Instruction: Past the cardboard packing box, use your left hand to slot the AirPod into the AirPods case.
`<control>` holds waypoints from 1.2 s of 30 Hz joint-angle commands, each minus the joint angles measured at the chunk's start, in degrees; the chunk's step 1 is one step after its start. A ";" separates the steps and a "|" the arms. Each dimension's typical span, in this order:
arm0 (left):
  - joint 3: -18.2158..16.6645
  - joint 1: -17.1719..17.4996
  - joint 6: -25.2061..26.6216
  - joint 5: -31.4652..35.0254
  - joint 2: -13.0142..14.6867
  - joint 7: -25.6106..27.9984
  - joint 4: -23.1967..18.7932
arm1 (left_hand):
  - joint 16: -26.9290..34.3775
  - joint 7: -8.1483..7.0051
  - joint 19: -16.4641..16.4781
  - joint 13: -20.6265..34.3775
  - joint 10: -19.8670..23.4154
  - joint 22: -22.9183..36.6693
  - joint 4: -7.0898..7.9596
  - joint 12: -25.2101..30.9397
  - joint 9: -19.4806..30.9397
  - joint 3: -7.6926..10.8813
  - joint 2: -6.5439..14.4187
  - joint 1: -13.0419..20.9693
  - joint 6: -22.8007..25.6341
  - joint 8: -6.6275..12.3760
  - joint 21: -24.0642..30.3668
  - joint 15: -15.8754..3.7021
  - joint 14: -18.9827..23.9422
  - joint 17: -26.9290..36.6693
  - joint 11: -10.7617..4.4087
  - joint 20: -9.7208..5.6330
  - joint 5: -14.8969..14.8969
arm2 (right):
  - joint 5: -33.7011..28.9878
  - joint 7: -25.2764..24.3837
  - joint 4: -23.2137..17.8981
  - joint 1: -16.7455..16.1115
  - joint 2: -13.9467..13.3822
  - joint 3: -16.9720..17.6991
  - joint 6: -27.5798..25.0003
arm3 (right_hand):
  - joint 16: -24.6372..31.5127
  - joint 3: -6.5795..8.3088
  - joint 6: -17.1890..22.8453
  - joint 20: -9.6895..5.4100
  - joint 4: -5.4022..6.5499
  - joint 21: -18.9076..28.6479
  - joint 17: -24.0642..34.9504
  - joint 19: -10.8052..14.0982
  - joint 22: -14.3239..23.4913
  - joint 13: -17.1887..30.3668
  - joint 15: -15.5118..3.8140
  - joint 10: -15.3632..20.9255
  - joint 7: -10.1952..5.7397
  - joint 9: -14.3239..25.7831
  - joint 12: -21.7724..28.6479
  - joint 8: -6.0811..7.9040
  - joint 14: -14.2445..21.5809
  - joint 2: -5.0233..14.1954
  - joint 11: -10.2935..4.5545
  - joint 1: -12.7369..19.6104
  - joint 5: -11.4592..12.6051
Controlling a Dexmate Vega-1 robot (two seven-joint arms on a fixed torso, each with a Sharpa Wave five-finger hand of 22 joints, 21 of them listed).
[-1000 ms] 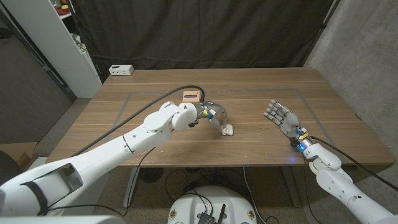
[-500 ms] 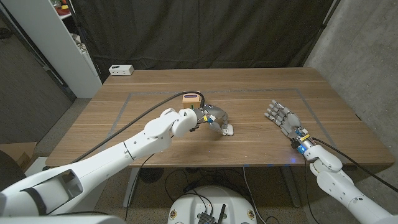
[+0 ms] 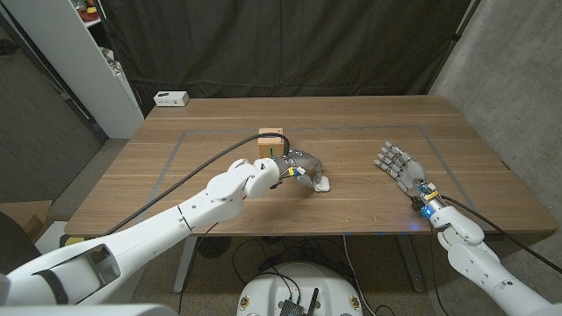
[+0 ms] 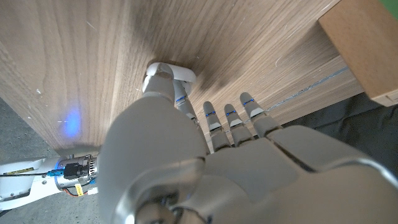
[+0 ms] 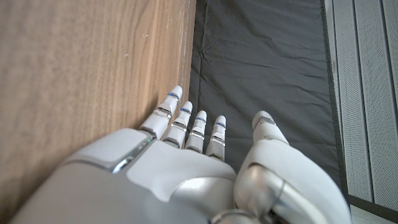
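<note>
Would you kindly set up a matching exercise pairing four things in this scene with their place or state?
Things:
1. cardboard box
2. AirPods case
3. right hand
4. white device

Places or states:
A. at the left hand's fingertips
B. far left table corner
C. fingers spread, holding nothing
D. just beyond the left wrist

Pairs: 1-D, 2-A, 3-C, 4-B

Matt grained wood table [image 3: 369, 132]; glossy white plastic AirPods case [image 3: 323, 183] at the smooth grey left hand's [image 3: 301, 168] fingertips; matt cardboard box [image 3: 270, 142] behind.
</note>
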 commanded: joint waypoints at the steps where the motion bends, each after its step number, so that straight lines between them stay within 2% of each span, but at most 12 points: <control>1: -0.15 0.70 -0.20 -1.22 -0.60 1.49 1.05 | 0.25 -0.16 0.59 0.18 0.71 0.10 0.19 0.35 0.70 0.11 -0.23 0.58 0.89 0.94 0.44 -5.43 0.57 -0.03 -0.09 -0.15 -0.19 | -0.13 -0.02 0.09 0.01 0.04 -0.10 -0.03 | 0.38 0.18 0.16 0.33 0.23 0.25 0.06 -0.05 0.24 0.18 -4.16 0.26 0.22 0.22 0.25 0.30 0.06 -0.01 -0.02 -0.40 0.00; 11: -0.65 1.35 -0.90 -3.44 -0.33 2.84 0.88 | 0.43 -0.18 0.89 0.46 1.22 0.15 0.79 0.51 2.22 -0.40 -0.24 0.14 -0.52 1.51 0.61 -5.63 1.26 0.04 -0.19 -0.24 -0.47 | -0.16 0.09 0.04 0.47 -0.13 -0.37 -0.76 | 0.28 0.35 0.10 0.34 0.31 0.25 -0.03 -0.07 0.24 0.18 -4.29 0.25 0.25 0.22 0.24 0.26 0.07 0.01 0.01 -0.56 0.03; 13: -0.86 1.45 -0.93 -3.96 -0.20 2.87 0.64 | 0.38 -0.80 0.95 0.58 1.30 0.17 1.05 0.52 2.78 -0.73 -0.39 -0.25 -2.69 1.03 0.65 -5.73 1.34 0.04 -0.35 -0.36 -0.62 | -0.01 -0.12 -0.16 0.42 -0.17 -0.32 -1.06 | 0.27 0.38 0.09 0.33 0.29 0.25 -0.06 -0.06 0.24 0.18 -4.27 0.31 0.30 0.22 0.27 0.26 0.10 -0.01 -0.02 -0.56 0.03; 20: -1.55 1.77 -0.97 -5.29 0.11 3.62 -0.16 | 0.33 -0.60 1.21 0.77 1.21 0.21 1.88 0.46 2.70 -1.42 -0.33 -1.59 -4.97 0.04 0.78 -5.39 1.38 0.11 -0.07 -0.04 -0.73 | 0.00 0.23 -0.12 0.56 -0.45 -0.37 -1.36 | 0.22 0.49 0.06 0.34 0.31 0.25 -0.12 -0.06 0.23 0.18 -4.22 0.29 0.29 0.21 0.26 0.24 0.13 -0.03 -0.04 -0.64 0.05; 27: -2.96 2.69 0.17 -6.55 0.87 3.95 -2.35 | 0.49 -0.35 1.79 0.91 1.88 0.29 2.54 0.70 2.46 -2.31 -0.84 -3.20 -3.93 0.22 1.05 -5.31 2.04 0.14 -0.37 -0.13 -0.89 | 0.04 0.56 0.02 0.97 -0.59 -0.48 -1.82 | 0.19 0.58 0.02 0.32 0.26 0.25 -0.16 -0.07 0.23 0.18 -4.22 0.32 0.30 0.21 0.27 0.22 0.13 -0.03 -0.03 -0.63 0.06; 30: -3.62 2.94 0.42 -7.49 1.00 4.32 -2.78 | 0.48 0.58 2.02 0.97 2.04 0.32 2.55 0.74 2.33 -2.54 -1.01 -3.49 -2.94 0.49 1.15 -5.22 2.26 0.11 -0.41 -0.21 -0.89 | 0.00 0.84 0.21 1.33 -0.63 -0.63 -2.07 | 0.19 0.61 0.08 0.39 0.21 0.26 -0.17 -0.05 0.23 0.18 -4.19 0.34 0.30 0.21 0.28 0.24 0.13 -0.02 0.04 -0.59 0.06; 36: -3.99 2.82 0.04 -9.14 1.10 4.45 -2.70 | 0.56 0.47 2.25 1.03 2.35 0.35 2.68 0.83 2.21 -2.80 -1.13 -3.95 -2.80 0.42 1.26 -5.22 2.69 0.11 -0.44 -0.09 -0.89 | 0.27 1.09 0.16 1.81 -0.74 -0.67 -2.76 | 0.20 0.64 0.06 0.37 0.18 0.26 -0.15 -0.07 0.23 0.18 -4.15 0.29 0.29 0.21 0.25 0.23 0.13 -0.01 0.06 -0.62 0.06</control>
